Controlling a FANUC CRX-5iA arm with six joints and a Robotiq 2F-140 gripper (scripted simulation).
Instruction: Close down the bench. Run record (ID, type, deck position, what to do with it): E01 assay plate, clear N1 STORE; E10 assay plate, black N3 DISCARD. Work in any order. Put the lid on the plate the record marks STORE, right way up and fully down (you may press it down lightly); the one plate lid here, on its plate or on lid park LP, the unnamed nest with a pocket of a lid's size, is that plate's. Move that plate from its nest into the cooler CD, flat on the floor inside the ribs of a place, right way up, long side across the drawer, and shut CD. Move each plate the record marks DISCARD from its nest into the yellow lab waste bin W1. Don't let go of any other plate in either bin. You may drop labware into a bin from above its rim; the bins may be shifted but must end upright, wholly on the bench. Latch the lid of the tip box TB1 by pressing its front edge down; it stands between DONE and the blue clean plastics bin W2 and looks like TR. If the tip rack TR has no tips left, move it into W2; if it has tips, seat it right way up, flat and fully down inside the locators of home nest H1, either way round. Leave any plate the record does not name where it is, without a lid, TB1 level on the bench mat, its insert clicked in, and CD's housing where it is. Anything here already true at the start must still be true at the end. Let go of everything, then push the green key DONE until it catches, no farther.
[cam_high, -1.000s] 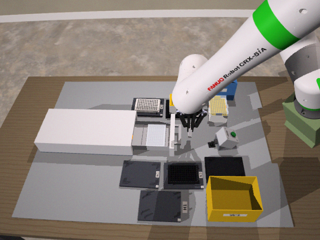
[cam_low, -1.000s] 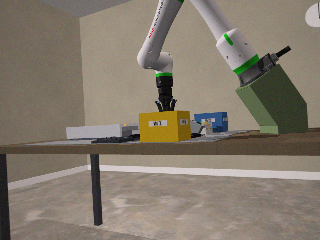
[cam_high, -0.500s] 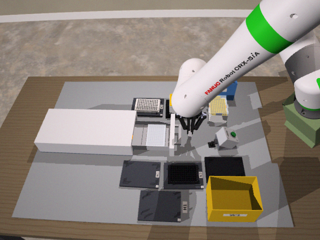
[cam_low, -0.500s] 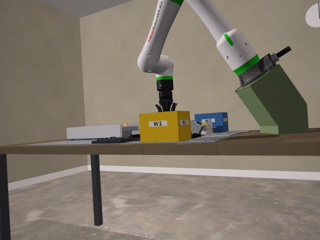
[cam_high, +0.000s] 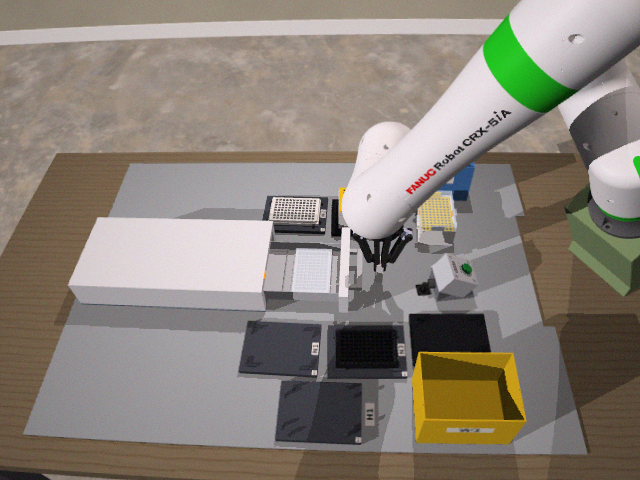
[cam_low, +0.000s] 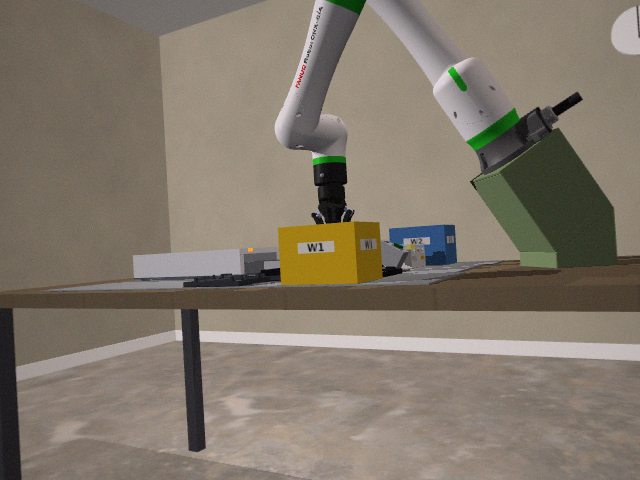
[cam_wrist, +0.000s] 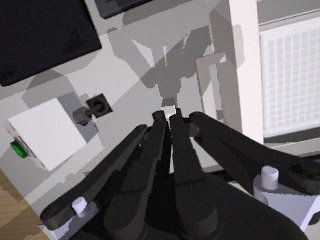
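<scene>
My gripper (cam_high: 381, 266) is shut and empty. It hangs low over the mat just right of the white front panel (cam_high: 344, 268) of cooler CD's open drawer. In the wrist view the closed fingertips (cam_wrist: 169, 116) are close beside that panel (cam_wrist: 245, 70). The clear plate (cam_high: 311, 269) lies flat in the drawer, and shows in the wrist view (cam_wrist: 290, 82). The black plate (cam_high: 367, 348) sits on nest N3. Nest N1 (cam_high: 281, 347) is empty. Tip box TB1 (cam_high: 436, 214) with yellow tips stands behind the DONE box (cam_high: 454, 275) with its green key (cam_high: 467, 267). TR is mostly hidden by the arm.
CD's white housing (cam_high: 170, 260) is at the left. Yellow bin W1 (cam_high: 467, 397) stands front right, blue bin W2 (cam_high: 461, 180) at the back. A white-welled plate (cam_high: 295, 209) sits on a back nest. H1 (cam_high: 320, 411) and the black lid park (cam_high: 448, 333) are empty. A small black part (cam_high: 423, 288) lies beside DONE.
</scene>
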